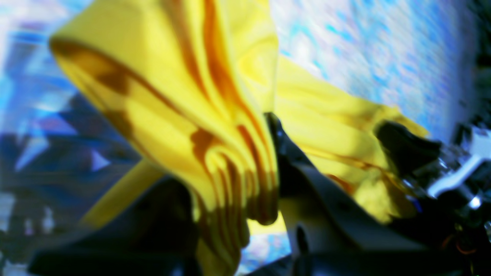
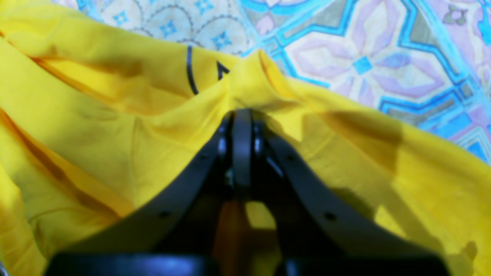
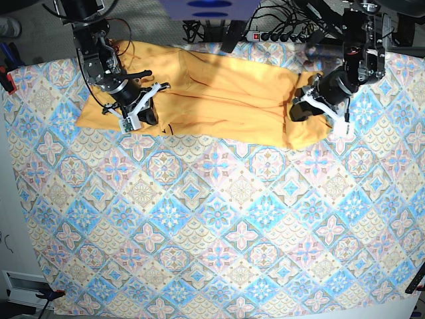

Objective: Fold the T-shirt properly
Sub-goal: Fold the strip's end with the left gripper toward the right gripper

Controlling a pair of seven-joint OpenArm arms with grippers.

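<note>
The T-shirt lay stretched sideways across the far part of the surface, toward twelve o'clock in the base view, on a blue-and-pink tile-patterned cloth that covered the whole of it. The fabric was rumpled, with long folds running along its length, and its near edge ran from about nine o'clock to three o'clock.

The right hand sat at the shirt's ten o'clock end in that view. Its wrist camera showed the two dark fingers pressed together with a pinch of yellow fabric gathered at their tips, so it was clamped on the T-shirt. Thin dark lines showed on the fabric just beyond the tips, toward eleven o'clock.

The left hand was at the shirt's two o'clock end. Its wrist picture was blurred, but a bunched, pleated wad of the yellow cloth ran down between the dark fingers, which were nearly together and gripping it. More of the shirt spread out behind toward three o'clock, with the patterned cloth beyond.
</note>
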